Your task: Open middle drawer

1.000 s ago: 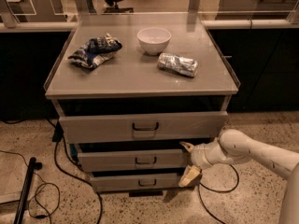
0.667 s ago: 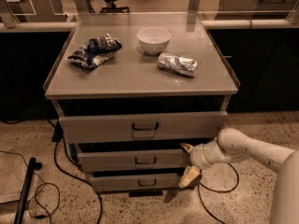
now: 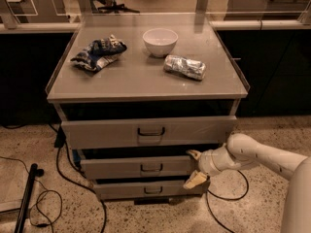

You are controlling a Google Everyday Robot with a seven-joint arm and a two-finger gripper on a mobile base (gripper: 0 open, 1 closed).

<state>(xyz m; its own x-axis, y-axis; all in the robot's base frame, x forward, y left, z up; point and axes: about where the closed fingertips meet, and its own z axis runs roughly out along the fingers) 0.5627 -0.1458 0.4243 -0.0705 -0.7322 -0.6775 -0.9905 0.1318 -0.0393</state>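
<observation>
The middle drawer [image 3: 141, 167] is a grey panel with a small dark loop handle [image 3: 151, 168] at its centre, between the taller top drawer [image 3: 146, 131] and the bottom drawer [image 3: 146, 189]. It stands out slightly less than the top drawer. My gripper [image 3: 195, 168] is at the right end of the middle drawer's front, one fingertip [image 3: 193, 154] near its upper edge and the other [image 3: 195, 180] below it, spread apart. My white arm [image 3: 262, 157] reaches in from the right.
On the cabinet top [image 3: 146, 79] lie a blue chip bag [image 3: 98, 52], a white bowl [image 3: 160, 41] and a silver foil bag [image 3: 184, 66]. Black cables [image 3: 63, 178] run over the speckled floor at left. A dark pole [image 3: 26, 198] lies at lower left.
</observation>
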